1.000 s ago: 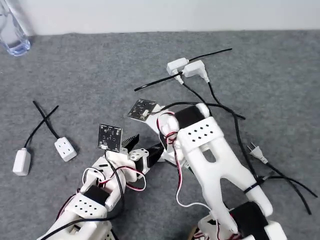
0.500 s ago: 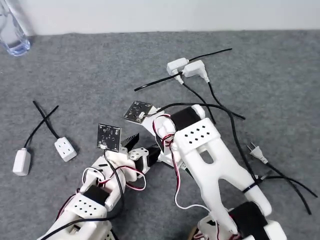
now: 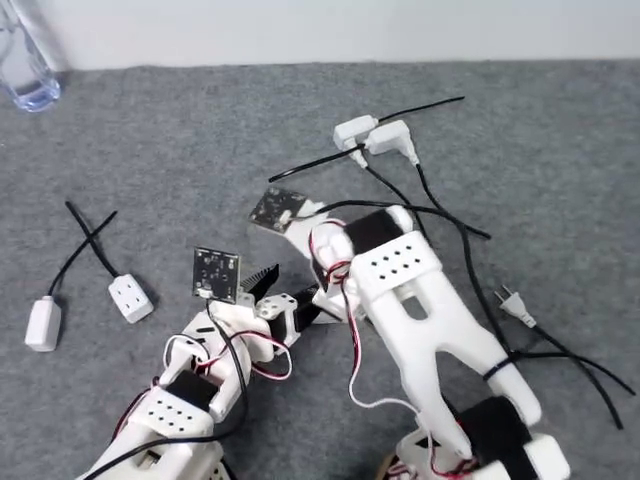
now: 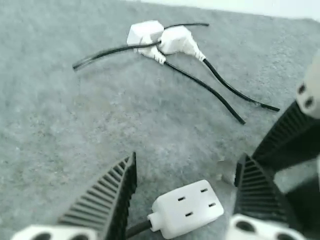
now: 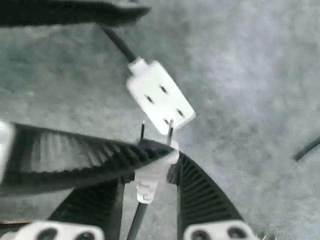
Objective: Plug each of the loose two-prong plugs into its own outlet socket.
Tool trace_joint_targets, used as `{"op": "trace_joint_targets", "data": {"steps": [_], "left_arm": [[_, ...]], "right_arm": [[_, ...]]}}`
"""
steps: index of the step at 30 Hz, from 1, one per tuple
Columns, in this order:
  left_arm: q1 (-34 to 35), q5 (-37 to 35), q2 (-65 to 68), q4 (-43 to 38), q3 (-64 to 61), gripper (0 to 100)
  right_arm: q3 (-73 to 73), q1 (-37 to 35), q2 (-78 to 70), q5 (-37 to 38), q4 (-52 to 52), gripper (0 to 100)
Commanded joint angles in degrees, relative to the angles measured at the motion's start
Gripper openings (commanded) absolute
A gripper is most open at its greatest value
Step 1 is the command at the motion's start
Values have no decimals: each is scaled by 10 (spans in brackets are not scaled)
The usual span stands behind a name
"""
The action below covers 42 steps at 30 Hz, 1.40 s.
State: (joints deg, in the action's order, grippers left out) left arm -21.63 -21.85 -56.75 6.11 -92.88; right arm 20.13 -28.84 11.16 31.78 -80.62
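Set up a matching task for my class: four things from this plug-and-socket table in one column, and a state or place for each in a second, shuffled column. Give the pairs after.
Column one
1. left gripper
2. right gripper
3. white plug
4. glass

Column two
A. shut on a white plug
B. standing at the far edge of the mat
C. open, with a white socket between its fingers
D. lying loose on the mat

Pairs: 1-C, 2-A, 3-D, 4-B

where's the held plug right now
In the right wrist view, the plug sits pinched in the right gripper, prongs right at the white socket lying between the left gripper's fingers.
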Motion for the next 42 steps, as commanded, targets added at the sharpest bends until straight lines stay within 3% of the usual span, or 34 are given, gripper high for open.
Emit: {"op": "trace_joint_targets", "data": {"steps": [1, 15, 21, 42], "left_arm": [[5, 0, -5, -13, 6, 299], [5, 0, -5, -13, 6, 299], [5, 1, -5, -13, 5, 299], [5, 1, -5, -13, 4, 299]], "right_arm": [[-19, 22, 5, 18, 10, 9], [-42, -50, 71, 17, -44, 9], [-40, -50, 133, -8, -48, 9], [-49, -49, 140, -11, -42, 9]]}}
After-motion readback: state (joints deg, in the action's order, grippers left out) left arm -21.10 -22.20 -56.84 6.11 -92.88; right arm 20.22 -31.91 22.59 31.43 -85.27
